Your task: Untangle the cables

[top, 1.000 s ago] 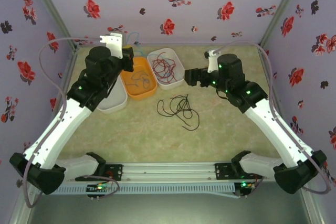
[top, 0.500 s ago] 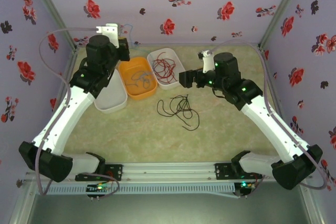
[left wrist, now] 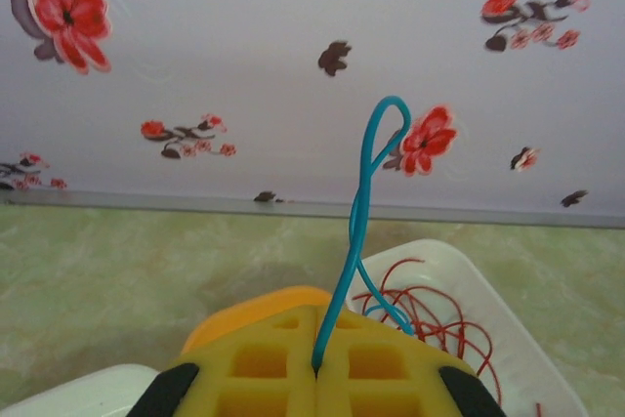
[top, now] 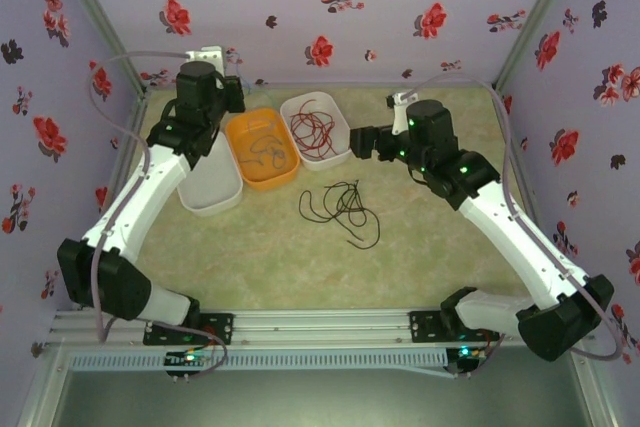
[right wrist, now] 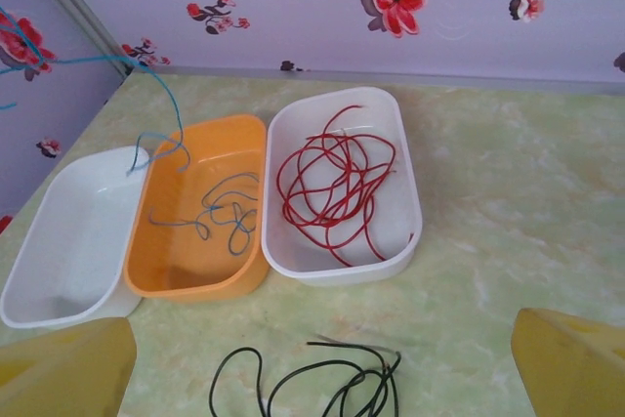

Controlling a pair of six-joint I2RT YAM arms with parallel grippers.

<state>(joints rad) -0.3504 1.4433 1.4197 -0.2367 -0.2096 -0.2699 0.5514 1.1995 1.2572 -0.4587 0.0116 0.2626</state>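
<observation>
At the far left corner of the table, we see the left gripper (left wrist: pixel 315 366) clamped on a blue-green cable (left wrist: pixel 356 231), its yellow fingers (left wrist: pixel 254 370) pressed together with the wire pinched in the seam between them. From that seam the cable rises and closes into a narrow loop against the flowered wall (left wrist: pixel 215 36).

From the right wrist we follow the same cable down from the upper left. Its loose end dangles over the meeting rims of the empty white tray (right wrist: pixel 39 285) and the orange tray (right wrist: pixel 156 280). A thin grey cable (right wrist: pixel 220 217) lies curled in the orange tray. Just beside it, the second white tray (right wrist: pixel 410 231) holds a red cable (right wrist: pixel 337 187) in loose coils.

Across the table, the right gripper (right wrist: pixel 314 363) stands wide apart and empty, one yellow pad at each lower corner of its own view. It hovers near the second white tray. The black cables (top: pixel 342 209) lie in a tangled bunch on the green marbled table (top: pixel 440 237), just in front of the trays and between the two arms.
</observation>
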